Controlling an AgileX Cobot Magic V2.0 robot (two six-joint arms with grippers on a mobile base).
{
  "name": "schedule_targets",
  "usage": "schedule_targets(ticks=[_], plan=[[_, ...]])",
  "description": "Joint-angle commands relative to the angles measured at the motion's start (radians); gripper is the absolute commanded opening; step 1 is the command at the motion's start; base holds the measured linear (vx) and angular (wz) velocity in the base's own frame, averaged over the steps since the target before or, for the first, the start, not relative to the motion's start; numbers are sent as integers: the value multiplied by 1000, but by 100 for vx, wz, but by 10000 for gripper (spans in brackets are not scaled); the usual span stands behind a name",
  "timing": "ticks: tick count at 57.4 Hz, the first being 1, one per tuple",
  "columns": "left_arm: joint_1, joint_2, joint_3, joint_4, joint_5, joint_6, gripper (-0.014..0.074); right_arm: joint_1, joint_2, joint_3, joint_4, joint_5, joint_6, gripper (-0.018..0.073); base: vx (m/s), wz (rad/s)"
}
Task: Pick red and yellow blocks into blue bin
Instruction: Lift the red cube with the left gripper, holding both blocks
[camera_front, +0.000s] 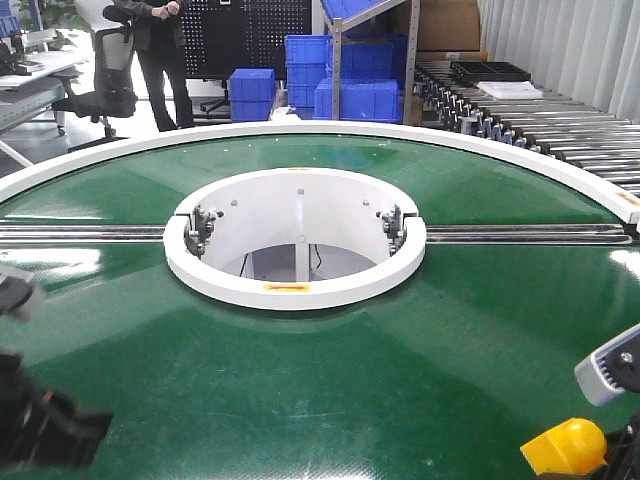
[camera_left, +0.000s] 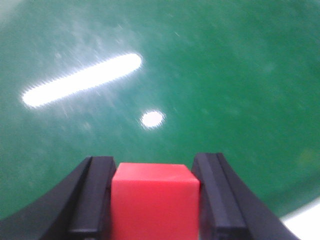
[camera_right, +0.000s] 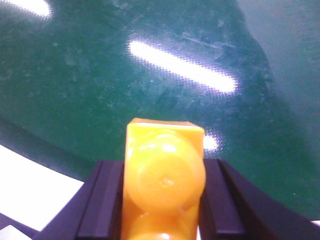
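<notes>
Left fingers (camera_left: 95, 200): black pads pinch red cube (camera_left: 152, 200) on two opposite sides; cube sits square between them.
Right fingers (camera_right: 107, 200): pinch yellow brick (camera_right: 162, 170) by its side walls; one round stud faces the wrist camera.
Cube place: in the left grip, with green table (camera_front: 300, 400) beyond it; looks lifted off, though the left wrist view is soft. Not visible in the front view.
Brick place: in the right grip, at the front view's lower right corner, above the table edge.
Bin: in no view. Blue crates (camera_front: 345, 75) stand stacked far back behind the table; cannot tell if any is the target.
Step (judged): both picks done, carry and drop not yet done.
Carry tip: keep the squeeze firm and move smoothly. The cube's faces are slick and the pads cover only part of them.
Brick risk: glossy walls and an overhanging stud end, so it could pivot in the pads if jerked.
Drop tip: bring each block over the bin's inside, lower it past the rim, then spread the fingers. Low release, less bounce-out.
Arm tip: one arm at a time if the bin is off to one side, so the arms do not cross. Stay clear of the white hub ring (camera_front: 295, 280).
Cube look: plain red, flat faces, crisp edges, no studs.
Brick look: yellow-orange, shiny plastic, round domed studs, longer than wide.
</notes>
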Motion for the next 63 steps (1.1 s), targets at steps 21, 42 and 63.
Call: schedule_targets(ticks=[21,42,63], plan=[[-9,-273,83,-25,-22,-1,270,-3,-13,-28,9,-58,-5,260,0,0],[-8,-296,83,-25,-18,-3,270,-3,-13,-28,9,-55,-5,260,0,0],[-8,-296,83,-25,-18,-3,270,-3,-13,-28,9,-55,-5,260,0,0]])
